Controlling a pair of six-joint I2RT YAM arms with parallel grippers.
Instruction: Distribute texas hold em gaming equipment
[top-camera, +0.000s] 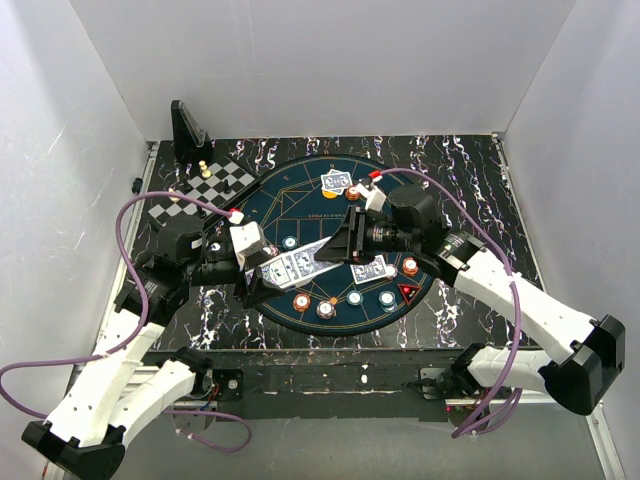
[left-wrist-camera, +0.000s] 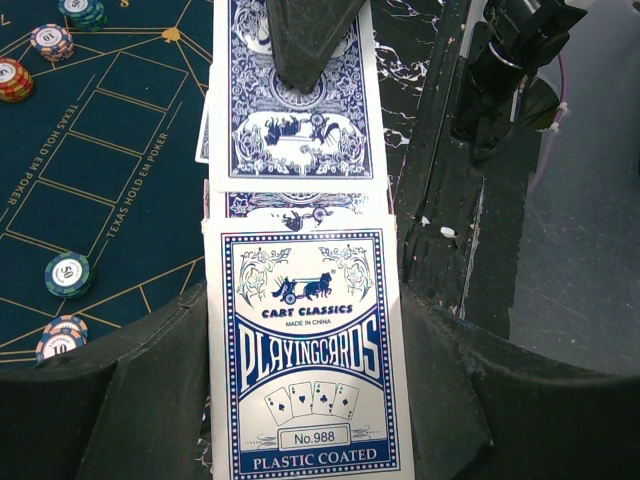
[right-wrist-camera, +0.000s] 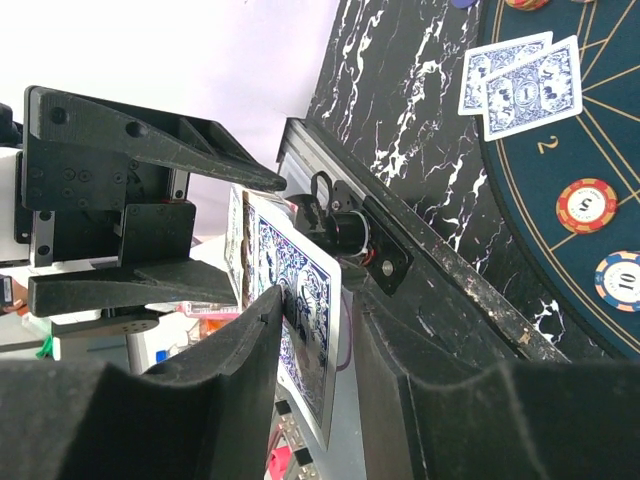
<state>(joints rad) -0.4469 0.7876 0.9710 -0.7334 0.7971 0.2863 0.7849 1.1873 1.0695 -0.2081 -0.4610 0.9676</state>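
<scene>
Card (right-wrist-camera: 298, 285) between right pincer (right-wrist-camera: 315, 312) jaws, sticking from box (left-wrist-camera: 308, 380) in left pincer (left-wrist-camera: 305, 305).

My left arm (top-camera: 112, 385): white angular shell links, with a black joint block (top-camera: 70, 447) at the bend. My right arm (top-camera: 530, 305): the same white shells, with a matching black elbow block (top-camera: 592, 365). Cabling: one purple cable (top-camera: 122, 235) looped along each arm, ending in a small red-and-white connector (top-camera: 237, 215) near the wrist. Wrist section: black motor housing (top-camera: 410, 210) and white boxy camera (top-camera: 383, 236). My left pincer (left-wrist-camera: 305, 290): two matte black fingers (left-wrist-camera: 130, 400) with a grainy surface and scooped inner edges; its body carries rows of small screw holes (right-wrist-camera: 52, 115). My right pincer (right-wrist-camera: 318, 305): identical black, grainy build.
</scene>
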